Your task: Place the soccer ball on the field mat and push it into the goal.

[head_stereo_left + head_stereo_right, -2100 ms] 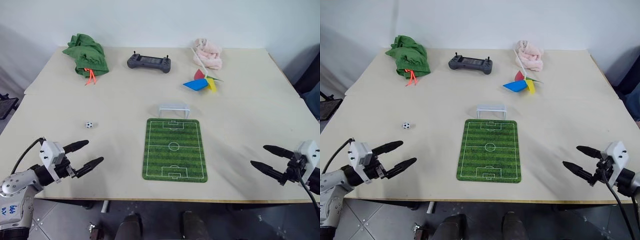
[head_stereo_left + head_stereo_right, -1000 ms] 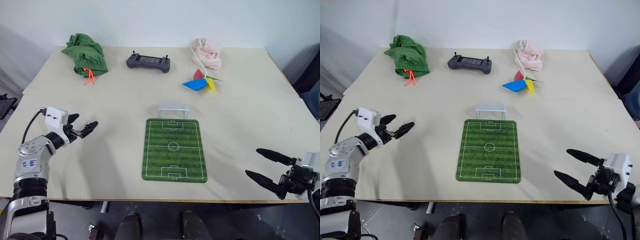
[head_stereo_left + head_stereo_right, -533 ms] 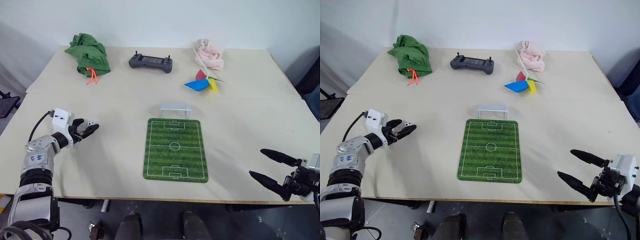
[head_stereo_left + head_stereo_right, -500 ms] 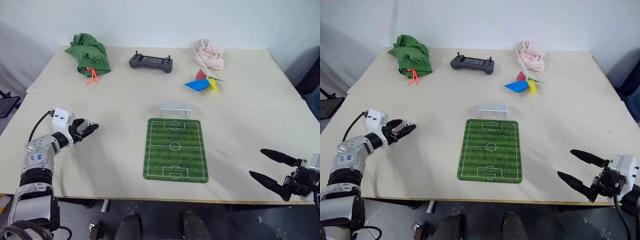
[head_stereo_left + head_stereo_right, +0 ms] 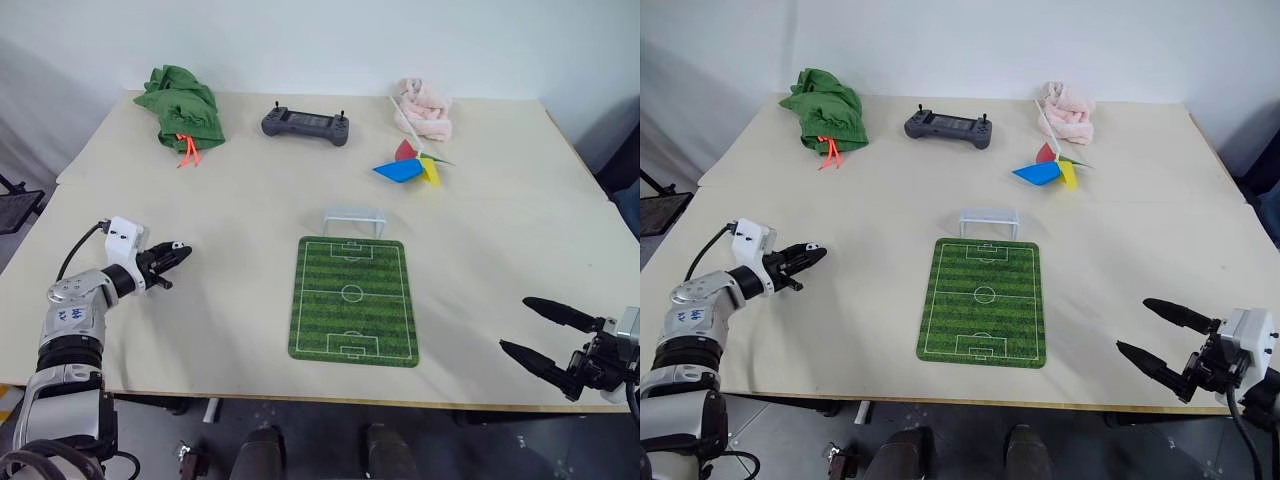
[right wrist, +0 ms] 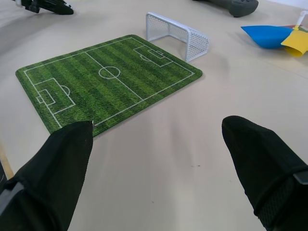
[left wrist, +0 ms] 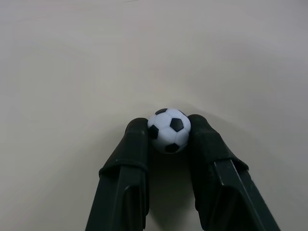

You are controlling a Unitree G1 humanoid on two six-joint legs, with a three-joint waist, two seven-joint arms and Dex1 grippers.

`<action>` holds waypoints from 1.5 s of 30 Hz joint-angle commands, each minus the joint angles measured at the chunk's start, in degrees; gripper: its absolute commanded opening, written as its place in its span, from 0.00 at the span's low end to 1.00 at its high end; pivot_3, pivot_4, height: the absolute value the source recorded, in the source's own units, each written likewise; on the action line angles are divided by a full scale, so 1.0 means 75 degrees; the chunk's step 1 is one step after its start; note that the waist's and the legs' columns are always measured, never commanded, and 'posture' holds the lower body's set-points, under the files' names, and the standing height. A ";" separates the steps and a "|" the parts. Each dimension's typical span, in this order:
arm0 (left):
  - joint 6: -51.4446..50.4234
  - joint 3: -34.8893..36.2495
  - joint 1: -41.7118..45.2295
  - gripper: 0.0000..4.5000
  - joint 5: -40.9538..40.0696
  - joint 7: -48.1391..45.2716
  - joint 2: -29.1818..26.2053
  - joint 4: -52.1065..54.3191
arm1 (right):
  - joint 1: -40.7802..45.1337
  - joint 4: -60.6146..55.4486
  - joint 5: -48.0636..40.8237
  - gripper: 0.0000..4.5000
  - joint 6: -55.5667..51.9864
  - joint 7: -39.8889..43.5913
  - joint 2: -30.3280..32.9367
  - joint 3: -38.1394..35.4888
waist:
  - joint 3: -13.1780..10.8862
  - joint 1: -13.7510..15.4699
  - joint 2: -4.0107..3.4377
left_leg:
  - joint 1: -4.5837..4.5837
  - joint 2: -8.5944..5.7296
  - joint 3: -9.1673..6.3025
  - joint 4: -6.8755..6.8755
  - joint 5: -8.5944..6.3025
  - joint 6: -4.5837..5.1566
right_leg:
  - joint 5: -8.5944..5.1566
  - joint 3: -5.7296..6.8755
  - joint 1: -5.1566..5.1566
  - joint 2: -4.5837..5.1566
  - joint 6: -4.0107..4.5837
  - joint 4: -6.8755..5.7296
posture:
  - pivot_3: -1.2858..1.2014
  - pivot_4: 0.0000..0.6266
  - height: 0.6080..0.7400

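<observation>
**Left tool pinches ball at worktop's left side**

Left tool (image 7: pixel 168 139) is clamped on the tiny white soccer ball with black patches (image 7: pixel 168 130), which we see squeezed between both black fingertips (image 7: pixel 135 139), low over the beige worktop (image 5: pixel 230 200). Ball sits well left of the flat green striped field mat with white pitch lines (image 5: pixel 353 298). Small light-grey frame goal (image 5: pixel 353 218) stands just beyond the mat's far short edge. Right tool (image 5: pixel 545 335) hovers at the worktop's near right corner, fingers wide apart, holding nothing.
</observation>
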State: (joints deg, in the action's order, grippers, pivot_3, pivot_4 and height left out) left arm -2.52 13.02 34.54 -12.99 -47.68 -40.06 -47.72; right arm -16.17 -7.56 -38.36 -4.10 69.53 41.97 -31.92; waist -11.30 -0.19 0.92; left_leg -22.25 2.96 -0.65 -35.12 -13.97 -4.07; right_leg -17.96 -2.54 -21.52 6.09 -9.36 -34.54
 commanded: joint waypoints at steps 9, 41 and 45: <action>-0.0976 0.0084 -0.1680 0.19 -0.1232 -0.1142 0.0138 0.3986 | 0.0038 0.0053 -0.0514 1.00 0.0045 0.0680 0.0145 -0.0433 | -0.0001 0.0001 0.0001 | -0.0003 0.0002 0.0000 0.0000 0.0000 0.0000 | 0.0000 -0.0001 0.0000 0.0001 0.0001 0.0000 | 0.52 0.24 1.00; -0.0972 -0.3340 -0.3398 0.19 -0.0162 -0.0601 0.1367 0.8744 | 0.1158 0.0264 -0.0497 1.00 -0.0783 0.1055 0.0559 0.0274 | 0.0001 0.0013 -0.0001 | -0.0003 0.0007 -0.0001 -0.0014 -0.0003 0.0004 | -0.0005 -0.0022 0.0004 -0.0014 0.0014 0.0005 | 0.52 0.24 1.00; -0.0818 -0.3707 -0.3399 0.19 0.0052 -0.0600 0.1525 0.8404 | 0.0801 0.0076 -0.0563 1.00 -0.0939 0.1021 0.0636 0.0110 | 0.0001 0.0013 -0.0001 | -0.0006 0.0006 0.0000 -0.0017 -0.0006 0.0007 | -0.0019 -0.0027 0.0004 -0.0013 0.0040 0.0013 | 0.52 0.24 1.00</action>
State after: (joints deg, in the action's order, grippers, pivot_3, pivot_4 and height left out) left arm -10.28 -13.85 8.44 -13.34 -52.16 -29.23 15.23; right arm -9.78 -4.71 -41.56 -10.68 77.19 45.54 -28.31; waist -11.30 -0.09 0.91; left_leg -22.30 3.01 -0.65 -35.27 -14.01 -4.01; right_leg -18.22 -2.75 -21.48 5.99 -8.83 -34.45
